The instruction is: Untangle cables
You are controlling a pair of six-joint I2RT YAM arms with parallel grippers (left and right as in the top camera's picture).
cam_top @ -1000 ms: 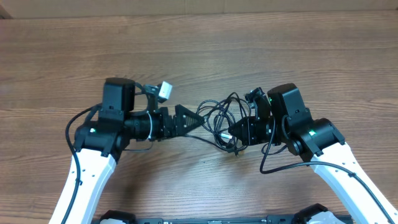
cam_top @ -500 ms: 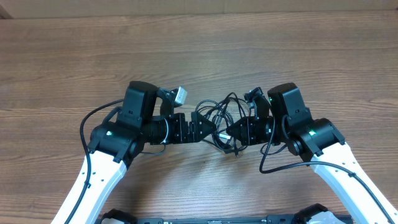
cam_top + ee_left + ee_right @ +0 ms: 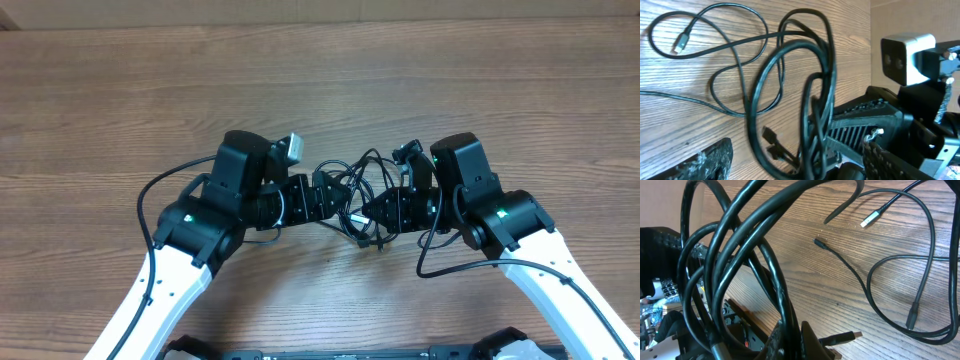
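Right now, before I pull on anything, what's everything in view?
table: one, brown wood, under everything.
cables: several, number unclear, thin black, one tangle at centre between the hands.
plug ends: several seen clearly, silvery or black, lying loose on the wood beside the tangle.
left hand: one, black, jaws open, at the tangle's left side.
right hand: one, black, shut on the cables, at the tangle's right side.

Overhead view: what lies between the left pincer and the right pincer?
The cables, tangled, fill that gap in the overhead view; the right pincer is shut on them, the left pincer open.
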